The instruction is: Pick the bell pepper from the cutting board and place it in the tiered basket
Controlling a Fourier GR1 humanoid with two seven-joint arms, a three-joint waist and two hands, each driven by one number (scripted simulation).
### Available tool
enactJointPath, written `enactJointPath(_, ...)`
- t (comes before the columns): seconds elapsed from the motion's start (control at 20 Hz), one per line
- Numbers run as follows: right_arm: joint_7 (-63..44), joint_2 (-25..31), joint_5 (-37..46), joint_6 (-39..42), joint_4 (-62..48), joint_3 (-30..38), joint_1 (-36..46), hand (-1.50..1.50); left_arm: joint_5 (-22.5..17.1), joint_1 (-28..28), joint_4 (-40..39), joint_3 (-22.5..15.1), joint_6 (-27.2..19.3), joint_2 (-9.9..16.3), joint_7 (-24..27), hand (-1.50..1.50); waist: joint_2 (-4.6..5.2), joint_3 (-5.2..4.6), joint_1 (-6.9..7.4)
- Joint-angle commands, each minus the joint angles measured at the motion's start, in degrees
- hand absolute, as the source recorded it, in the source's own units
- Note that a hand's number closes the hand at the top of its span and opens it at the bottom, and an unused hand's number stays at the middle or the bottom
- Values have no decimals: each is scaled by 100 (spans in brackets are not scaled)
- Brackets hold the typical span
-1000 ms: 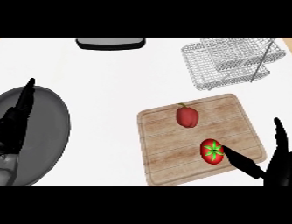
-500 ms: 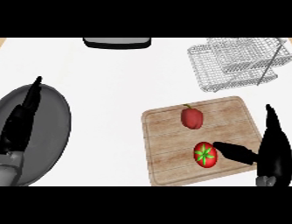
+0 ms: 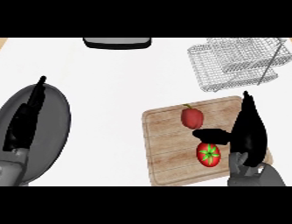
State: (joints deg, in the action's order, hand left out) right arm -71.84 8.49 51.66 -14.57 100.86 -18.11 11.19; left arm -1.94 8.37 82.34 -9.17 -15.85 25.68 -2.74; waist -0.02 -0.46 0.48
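Note:
A red bell pepper (image 3: 192,117) with a green stem lies on the far part of the wooden cutting board (image 3: 168,148). A red tomato (image 3: 208,154) with a green top sits nearer the front of the board. My right hand (image 3: 247,131) hovers over the board's right side, open, fingers straight and pointing away, thumb (image 3: 212,135) reaching left between pepper and tomato, just short of the pepper. The wire tiered basket (image 3: 239,63) stands at the far right. My left hand (image 3: 25,119) rests open at the left.
A grey oval plate (image 3: 52,127) lies under the left hand at the counter's left. A dark tray-like object (image 3: 117,42) sits at the counter's far edge. The white counter stretches between plate and board.
My right hand has moved forward and left over the board, its thumb now close to the pepper. The view has shifted slightly. The left hand has moved slightly to the right.

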Motion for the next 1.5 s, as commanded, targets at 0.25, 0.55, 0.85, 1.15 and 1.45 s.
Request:
enactJointPath(0.25,-1341,-835,632,1339,-500,324,689,-150,-68,167,-105,143,171,43,-30,0,-12,24,-44)
enactJointPath(0.55,-1339,-845,929,1383,-827,190,853,-150,-67,228,3,193,254,118,-169,0,-31,26,-3)
enactJointPath(0.85,-1338,-847,1191,1683,-917,109,897,-150,11,252,-163,210,211,24,-67,0,-24,27,-27)
enactJointPath(1.15,-1338,-847,1128,1607,-1073,178,810,-150,131,136,-204,97,29,-275,88,0,-18,31,-15)
enactJointPath(1.45,-1338,-847,962,1500,-1553,539,1071,-150,-36,142,-21,303,314,29,-129,0,-10,39,90)
